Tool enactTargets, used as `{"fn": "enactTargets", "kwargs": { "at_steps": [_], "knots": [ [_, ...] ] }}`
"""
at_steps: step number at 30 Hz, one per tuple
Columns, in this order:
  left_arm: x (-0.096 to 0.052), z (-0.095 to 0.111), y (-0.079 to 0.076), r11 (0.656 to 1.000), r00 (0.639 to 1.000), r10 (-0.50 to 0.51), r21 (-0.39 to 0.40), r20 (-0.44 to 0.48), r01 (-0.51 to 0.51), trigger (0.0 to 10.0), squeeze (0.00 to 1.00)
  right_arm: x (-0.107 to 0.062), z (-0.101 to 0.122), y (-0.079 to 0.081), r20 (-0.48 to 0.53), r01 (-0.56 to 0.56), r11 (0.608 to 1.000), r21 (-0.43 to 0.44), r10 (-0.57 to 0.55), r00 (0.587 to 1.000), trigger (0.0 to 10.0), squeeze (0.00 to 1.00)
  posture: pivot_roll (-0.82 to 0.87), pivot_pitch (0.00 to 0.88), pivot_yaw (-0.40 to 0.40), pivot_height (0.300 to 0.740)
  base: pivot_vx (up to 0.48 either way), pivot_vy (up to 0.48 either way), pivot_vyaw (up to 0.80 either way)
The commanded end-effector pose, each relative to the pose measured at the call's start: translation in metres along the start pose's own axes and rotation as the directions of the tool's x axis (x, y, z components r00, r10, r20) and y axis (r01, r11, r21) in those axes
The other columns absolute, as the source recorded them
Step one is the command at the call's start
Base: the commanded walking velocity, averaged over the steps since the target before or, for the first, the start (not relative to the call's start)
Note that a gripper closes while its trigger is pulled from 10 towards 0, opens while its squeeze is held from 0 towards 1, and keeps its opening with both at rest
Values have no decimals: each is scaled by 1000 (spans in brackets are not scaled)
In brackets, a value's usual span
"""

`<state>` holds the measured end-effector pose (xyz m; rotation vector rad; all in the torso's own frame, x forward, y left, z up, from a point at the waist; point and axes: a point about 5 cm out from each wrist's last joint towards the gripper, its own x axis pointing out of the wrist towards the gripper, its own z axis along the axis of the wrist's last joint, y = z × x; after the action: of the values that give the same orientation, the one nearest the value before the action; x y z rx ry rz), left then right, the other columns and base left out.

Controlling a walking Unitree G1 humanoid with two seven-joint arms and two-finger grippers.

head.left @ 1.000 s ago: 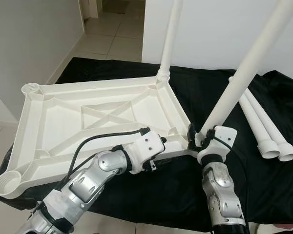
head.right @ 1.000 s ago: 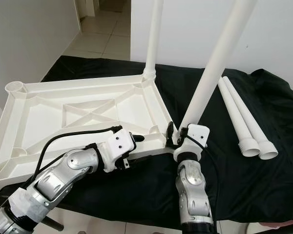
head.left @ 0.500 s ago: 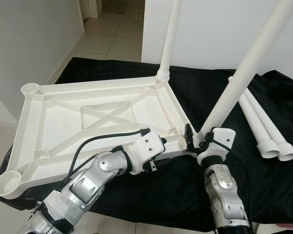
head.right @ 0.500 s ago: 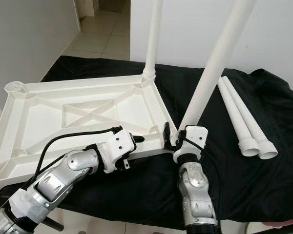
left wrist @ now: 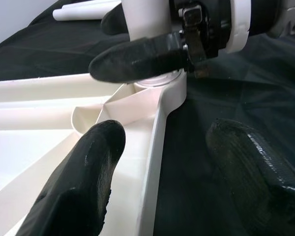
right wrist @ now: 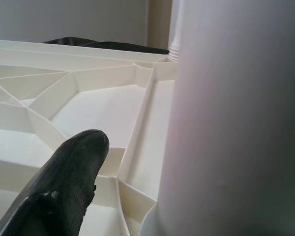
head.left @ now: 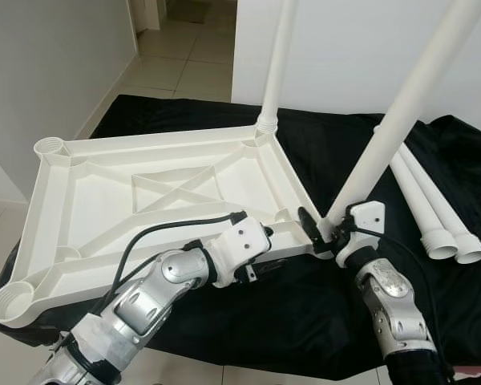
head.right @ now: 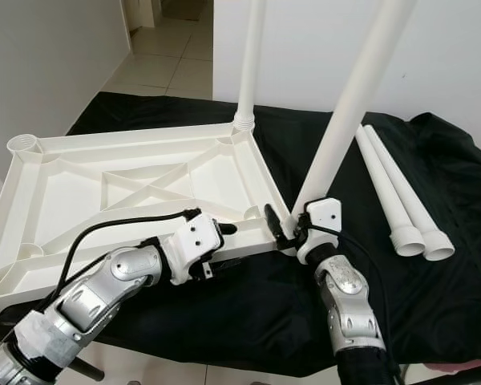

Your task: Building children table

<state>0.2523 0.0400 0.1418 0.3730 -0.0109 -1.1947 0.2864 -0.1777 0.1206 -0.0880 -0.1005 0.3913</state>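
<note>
The white plastic table top [head.left: 104,200] lies upside down on a black cloth. One white leg [head.left: 278,64] stands upright in its far right corner socket. A second leg [head.left: 401,104] leans with its foot at the near right corner. My right gripper [head.left: 321,228] is open around that foot. In the right wrist view one finger [right wrist: 64,191] stays clear of the leg [right wrist: 236,118]; the other finger is hidden. My left gripper [left wrist: 162,162] is open and straddles the top's near rim [left wrist: 160,128], one finger inside and one outside.
Two loose white legs [head.left: 433,208] lie side by side on the black cloth [head.left: 321,144] to the right. Open sockets show at the top's far left corner [head.left: 51,147] and near left corner [head.left: 12,301]. Tiled floor [head.left: 176,64] and white walls lie beyond.
My right forearm has swung to the right, and its wrist now sits beside the leaning leg's foot rather than under it. The leg, the table top and my left arm have stayed put.
</note>
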Motion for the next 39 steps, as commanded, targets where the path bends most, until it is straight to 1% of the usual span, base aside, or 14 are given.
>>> {"fn": "enactTargets", "kwargs": {
  "at_steps": [1, 4, 5, 6, 16, 17, 18, 19, 27, 33, 34, 35, 38, 39],
  "knots": [
    [-1, 2, -2, 998, 998, -65, 23, 1, 65, 10000, 0, 1, -5, 4, -20, -39, 999, 8, 39, 999, 10000, 0, -77, 0, -30, 740, 0, 0, 0],
    [-1, 2, -2, 997, 998, -67, 26, -1, 67, 10000, 0, 3, -7, 2, -29, -53, 999, -7, 53, 998, 10000, 0, -73, 0, -25, 740, 0, 0, 0],
    [-1, 2, -2, 997, 998, -68, 29, -2, 68, 10000, 0, 4, -8, 0, -32, -57, 998, -11, 57, 998, 4745, 0, -72, 0, -24, 740, 0, 0, 0],
    [-1, 2, -2, 997, 998, -69, 30, -3, 69, 10000, 0, 5, -9, -2, -36, -60, 998, -14, 60, 998, 0, 0, -71, 0, -24, 740, 0, 0, 0],
    [-3, 2, -2, 997, 998, -64, 30, -10, 64, 10000, 0, -3, -15, -7, -47, -60, 998, 3, 60, 997, 0, 0, -69, 0, -21, 740, 0, 0, 0],
    [-3, 1, -2, 997, 998, -65, 29, -11, 65, 10000, 0, -4, -16, -6, -46, -50, 999, 13, 51, 998, 941, 0, -71, 0, -18, 740, 0, 0, 0],
    [-3, 1, -3, 997, 998, -65, 29, -12, 66, 10000, 0, -5, -16, -6, -44, -43, 999, 20, 44, 998, 941, 0, -72, 0, -16, 740, 0, 0, 0],
    [-3, 1, -3, 997, 998, -66, 29, -12, 66, 10000, 0, -5, -17, -6, -45, -34, 999, 25, 35, 998, 10000, 0, -73, 0, -16, 740, 0, 0, 0],
    [-3, 1, -4, 997, 997, -70, 26, -13, 70, 10000, 0, -8, -19, -1, -52, 41, 998, 52, -39, 998, 10000, 0, -75, 0, -13, 740, 0, 0, 0],
    [-4, 1, -5, 997, 997, -74, 26, -17, 75, 10000, 0, -6, -15, 10, -50, 145, 987, 71, -142, 989, 10000, 0, -74, 0, -12, 740, 0, 0, 0],
    [-4, 0, -5, 997, 997, -74, 26, -18, 75, 10000, 0, -6, -15, 13, -51, 184, 979, 85, -180, 982, 10000, 0, -73, 0, -13, 740, 0, 0, 0],
    [-4, 0, -5, 997, 997, -74, 26, -18, 75, 10000, 0, -6, -15, 13, -51, 184, 979, 85, -180, 982, 10000, 0, -73, 0, -13, 740, 0, 0, 0],
    [-5, 0, -6, 997, 997, -74, 25, -20, 75, 10000, 0, -8, -15, 17, -87, 328, 940, 94, -320, 943, 10000, 0, -71, 0, -10, 740, 0, 0, 0],
    [-5, 0, -6, 997, 997, -74, 25, -20, 75, 10000, 0, -8, -15, 17, -87, 328, 940, 94, -320, 943, 10000, 0, -71, 0, -10, 740, 0, 0, 0]
  ]
}}
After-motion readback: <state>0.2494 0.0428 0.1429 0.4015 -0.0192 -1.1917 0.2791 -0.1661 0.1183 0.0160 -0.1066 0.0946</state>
